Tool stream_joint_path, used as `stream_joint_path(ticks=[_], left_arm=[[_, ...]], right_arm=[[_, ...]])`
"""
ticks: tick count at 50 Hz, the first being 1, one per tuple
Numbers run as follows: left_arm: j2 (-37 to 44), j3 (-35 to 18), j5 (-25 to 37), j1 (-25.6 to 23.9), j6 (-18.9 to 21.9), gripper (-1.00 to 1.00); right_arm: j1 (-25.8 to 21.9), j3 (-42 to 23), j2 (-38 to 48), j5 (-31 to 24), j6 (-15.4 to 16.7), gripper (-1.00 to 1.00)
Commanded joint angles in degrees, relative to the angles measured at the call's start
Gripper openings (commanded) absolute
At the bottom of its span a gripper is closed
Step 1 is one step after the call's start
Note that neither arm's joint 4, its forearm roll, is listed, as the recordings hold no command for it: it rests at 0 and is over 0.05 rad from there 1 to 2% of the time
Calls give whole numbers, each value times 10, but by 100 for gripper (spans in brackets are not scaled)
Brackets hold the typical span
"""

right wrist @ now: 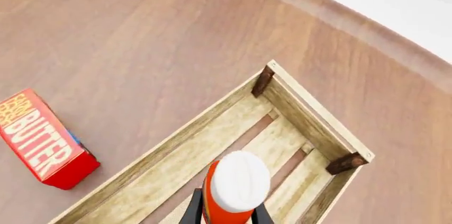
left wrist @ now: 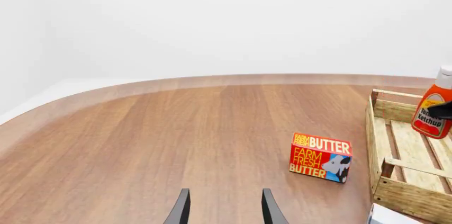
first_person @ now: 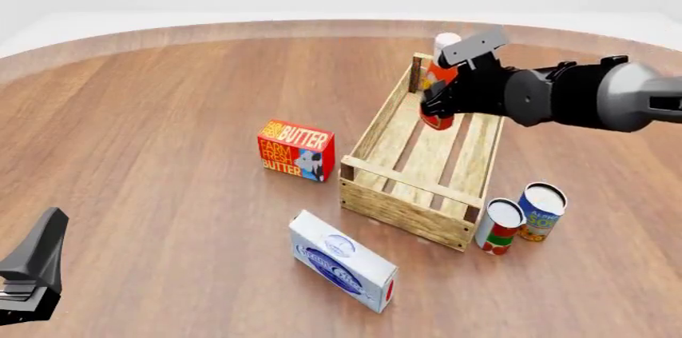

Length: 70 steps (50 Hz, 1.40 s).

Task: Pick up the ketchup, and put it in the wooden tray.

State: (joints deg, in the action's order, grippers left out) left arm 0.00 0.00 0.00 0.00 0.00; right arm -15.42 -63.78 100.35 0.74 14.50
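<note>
The ketchup [first_person: 442, 73], a red-orange bottle with a white cap, stands upright over the far end of the wooden tray [first_person: 405, 207], inside its walls. My right gripper [first_person: 438, 103] is shut on the bottle's body. I cannot tell whether the base touches the slats. In the right wrist view the white cap of the ketchup [right wrist: 240, 180] sits between the fingers [right wrist: 193, 211], with the wooden tray [right wrist: 310, 118] below. The left wrist view shows the ketchup [left wrist: 428, 121] and the wooden tray [left wrist: 409, 198] far off. My left gripper [left wrist: 226, 211] is open and empty near the table's front left.
A red butter box [first_person: 295, 149] stands left of the tray. A white box [first_person: 343, 263] lies in front of it. Two cans [first_person: 499, 226] [first_person: 541, 212] stand by the tray's near right corner. The left gripper [first_person: 32, 270] sits at the front left edge.
</note>
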Motion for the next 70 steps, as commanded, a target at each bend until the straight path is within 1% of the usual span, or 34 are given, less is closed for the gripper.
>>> stream_joint_path(ticks=[1, 9, 26, 61, 70], left_arm=[[0, 0, 0, 0, 0, 100], [0, 0, 0, 0, 0, 100], [0, 0, 0, 0, 0, 100], [0, 0, 0, 0, 0, 100], [0, 0, 0, 0, 0, 100]], right_arm=[[22, 12, 27, 43, -7, -100], [25, 11, 43, 57, -9, -100], [16, 8, 74, 80, -19, -100], [14, 26, 120, 119, -22, -100], [22, 30, 125, 125, -17, -100]])
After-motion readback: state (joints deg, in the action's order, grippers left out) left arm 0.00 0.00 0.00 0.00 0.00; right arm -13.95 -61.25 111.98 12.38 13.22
